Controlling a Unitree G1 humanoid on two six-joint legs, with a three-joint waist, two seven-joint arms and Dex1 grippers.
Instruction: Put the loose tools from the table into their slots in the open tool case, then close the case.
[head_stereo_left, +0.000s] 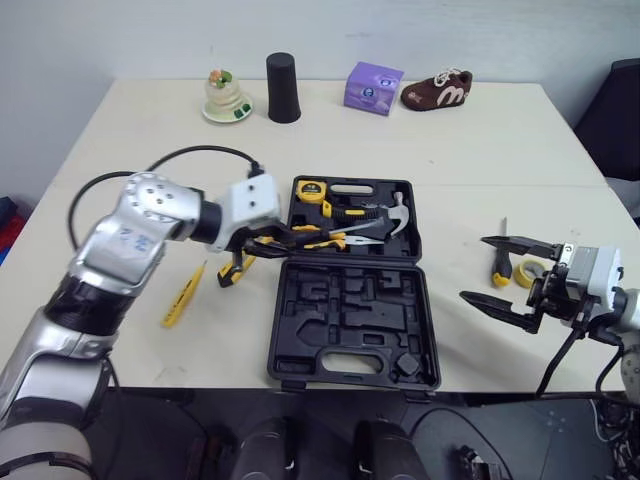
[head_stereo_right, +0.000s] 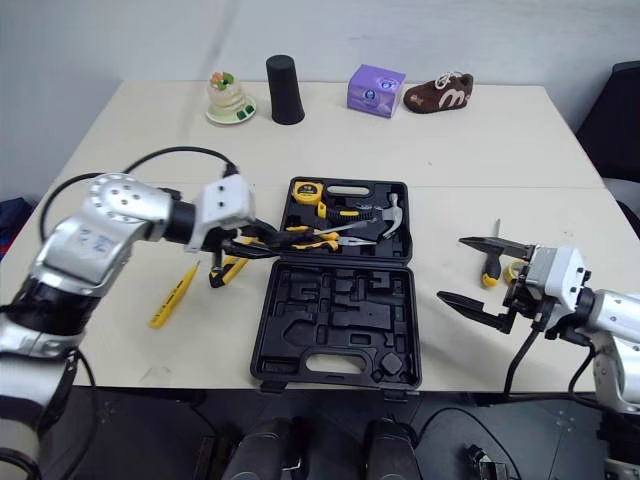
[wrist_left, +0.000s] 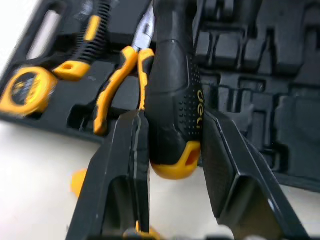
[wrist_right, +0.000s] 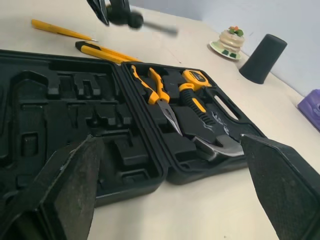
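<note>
Tool case (head_stereo_left: 350, 335): lies open flat near the front edge of the table (head_stereo_left: 480, 140). The moulded slots of its near half are bare.
Far half of case: holds the tape measure (head_stereo_left: 311, 190), hammer (head_stereo_left: 388, 216) and pliers (head_stereo_left: 325, 241).
Left gripper (wrist_left: 172, 125): over the left edge of the far half, fingers clamped on the black-and-yellow handle of a screwdriver (wrist_left: 172, 75), with the shaft pointing across the case.
Right gripper (head_stereo_left: 475, 268): fingers spread wide and holding nothing, just right of the case.
Loose, left of case: a yellow tester pen (head_stereo_left: 183, 293). A yellow-and-black tool (head_stereo_left: 232, 268) lies nearer the case, kind unclear.
Loose, right of case: a black-handled tool (head_stereo_left: 499, 262) and a yellow tape roll (head_stereo_left: 530, 272) side by side, next to the right gripper.
</note>
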